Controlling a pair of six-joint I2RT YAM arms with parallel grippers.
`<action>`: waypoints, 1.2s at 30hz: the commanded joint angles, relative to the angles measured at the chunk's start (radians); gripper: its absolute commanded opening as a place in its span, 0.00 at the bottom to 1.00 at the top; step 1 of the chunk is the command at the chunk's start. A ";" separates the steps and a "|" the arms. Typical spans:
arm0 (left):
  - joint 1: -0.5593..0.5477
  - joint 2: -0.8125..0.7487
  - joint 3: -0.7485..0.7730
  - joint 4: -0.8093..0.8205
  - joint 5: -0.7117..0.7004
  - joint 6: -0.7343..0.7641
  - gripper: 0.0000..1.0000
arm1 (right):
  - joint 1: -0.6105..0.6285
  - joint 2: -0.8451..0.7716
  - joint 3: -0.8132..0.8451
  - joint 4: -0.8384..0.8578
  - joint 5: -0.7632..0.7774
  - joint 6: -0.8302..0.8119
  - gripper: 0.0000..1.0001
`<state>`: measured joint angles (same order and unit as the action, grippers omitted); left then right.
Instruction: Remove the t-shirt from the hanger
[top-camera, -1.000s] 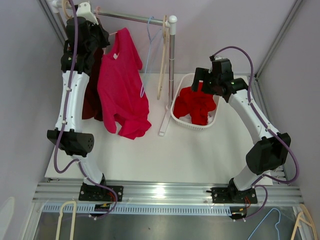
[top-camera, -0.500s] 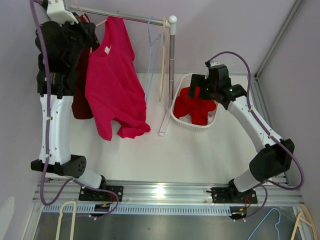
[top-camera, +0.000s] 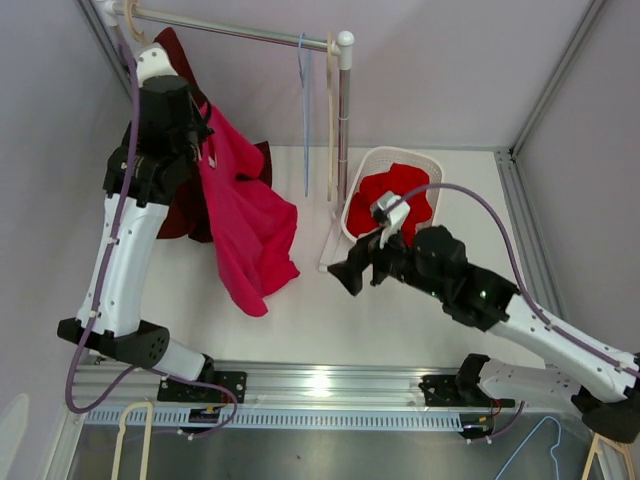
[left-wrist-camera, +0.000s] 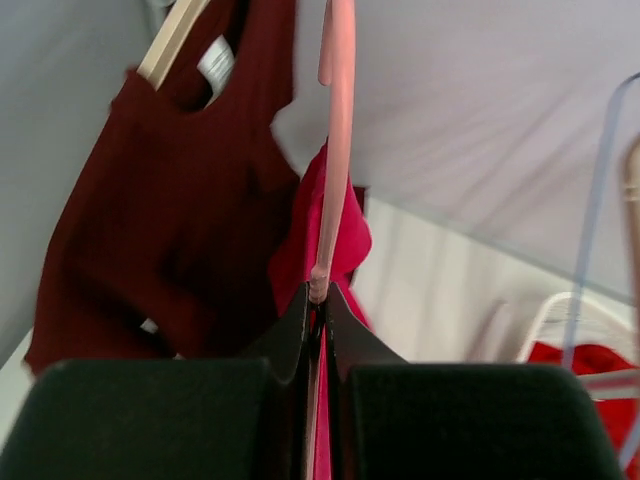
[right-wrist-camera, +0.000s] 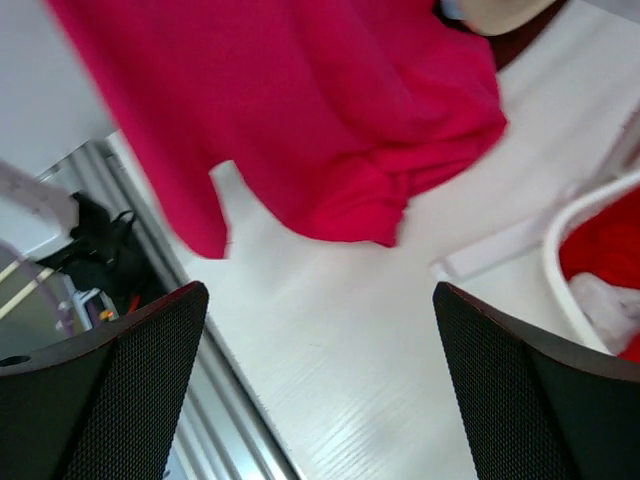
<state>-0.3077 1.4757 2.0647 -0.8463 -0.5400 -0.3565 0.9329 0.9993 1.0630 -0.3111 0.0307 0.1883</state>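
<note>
The left gripper (left-wrist-camera: 318, 300) is clamped on a pink hanger (left-wrist-camera: 338, 140), held just below the left end of the rail (top-camera: 240, 33). Whether the hook is on the rail cannot be told. The pink t-shirt (top-camera: 248, 220) hangs from that hanger, trailing down and to the right under the rail. Behind it, a dark red shirt (left-wrist-camera: 170, 230) hangs from the rail's left end. A blue hanger (top-camera: 303, 100) and a beige hanger (top-camera: 330, 120) hang near the rail's right end, and a white basket (top-camera: 352, 232) of red clothes sits beside the right post. The right gripper (top-camera: 342, 276) hovers in front of that post, fingers (right-wrist-camera: 110, 390) wide apart and empty, facing the t-shirt's hem.
</note>
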 joint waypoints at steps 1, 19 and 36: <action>-0.057 -0.051 -0.017 -0.063 -0.244 -0.068 0.01 | 0.101 -0.071 -0.067 0.176 0.066 -0.052 0.99; -0.209 -0.028 -0.048 -0.119 -0.486 -0.151 0.01 | 0.285 0.343 0.145 0.426 0.051 -0.104 0.99; -0.211 -0.057 -0.100 -0.079 -0.390 -0.170 0.01 | 0.291 0.530 0.279 0.408 0.066 -0.032 0.73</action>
<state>-0.5083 1.4490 1.9446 -0.9840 -0.9432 -0.5159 1.2182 1.5303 1.3014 0.0734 0.0830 0.1322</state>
